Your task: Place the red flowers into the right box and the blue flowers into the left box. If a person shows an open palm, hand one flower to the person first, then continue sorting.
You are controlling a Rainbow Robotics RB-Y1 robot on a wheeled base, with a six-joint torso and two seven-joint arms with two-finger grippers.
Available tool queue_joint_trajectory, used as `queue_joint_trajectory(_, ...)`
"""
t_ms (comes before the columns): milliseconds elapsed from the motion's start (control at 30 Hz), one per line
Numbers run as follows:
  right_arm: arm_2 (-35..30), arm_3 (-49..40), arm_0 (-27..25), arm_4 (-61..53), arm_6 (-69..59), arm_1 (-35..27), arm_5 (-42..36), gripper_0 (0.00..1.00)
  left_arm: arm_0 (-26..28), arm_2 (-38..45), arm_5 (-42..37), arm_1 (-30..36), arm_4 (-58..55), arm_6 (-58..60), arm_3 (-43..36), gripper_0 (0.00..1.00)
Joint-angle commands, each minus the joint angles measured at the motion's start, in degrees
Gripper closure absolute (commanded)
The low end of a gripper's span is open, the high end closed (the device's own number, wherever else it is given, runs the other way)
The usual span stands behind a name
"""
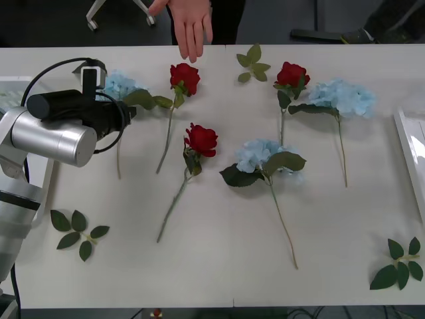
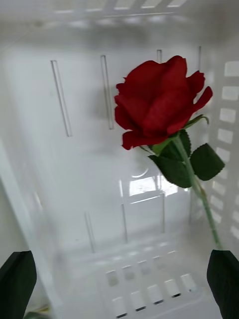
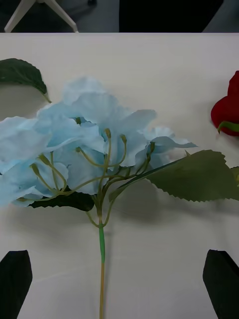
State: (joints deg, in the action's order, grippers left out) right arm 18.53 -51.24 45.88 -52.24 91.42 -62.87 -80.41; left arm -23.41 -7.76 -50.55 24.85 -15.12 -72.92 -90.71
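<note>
Left arm hiding part of blue flower (image 1: 118, 84), person's hand (image 1: 191, 25) cropped

A white table (image 1: 219, 266) carries three red roses: one near the far edge left of centre (image 1: 184, 77), one at the middle (image 1: 200, 140), one toward the far right (image 1: 292, 74). Three blue hydrangeas lie on it: far left (image 1: 118, 84), centre (image 1: 260, 155), right (image 1: 342, 97). Loose leaf sprigs sit at the near-left (image 1: 76, 232), near-right (image 1: 400, 264) and far edge (image 1: 251, 63).

White table (image 1: 219, 266) spans the front view. Beyond its far edge: dark floor (image 1: 279, 20), white chair legs with casters (image 1: 99, 13) at upper left. Lighting even, soft shadows
</note>
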Motion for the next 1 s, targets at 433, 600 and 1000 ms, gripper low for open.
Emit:
queue_joint_trajectory(433, 0.5, -18.2, -1.1, -4.2, -19.3, 3.1, -3.5, 0.00, 0.0, 0.6, -0.2, 0.9, -0.3, 0.0, -1.1, 0.00)
queue_joint_trajectory(600, 5.4, -18.5, -1.1, -2.1, -19.6, 5.2, 1.7, 0.00, 0.0, 0.7, -0.3, 0.9, -0.4, 0.1, -1.2, 0.00)
queue_joint_trajectory(1000, 8.1, -17.2, -1.1, 2.8, -19.9, 13.2, 5.7, 0.00, 0.0, 0.8, -0.3, 0.9, -0.6, 0.1, -1.2, 0.00)
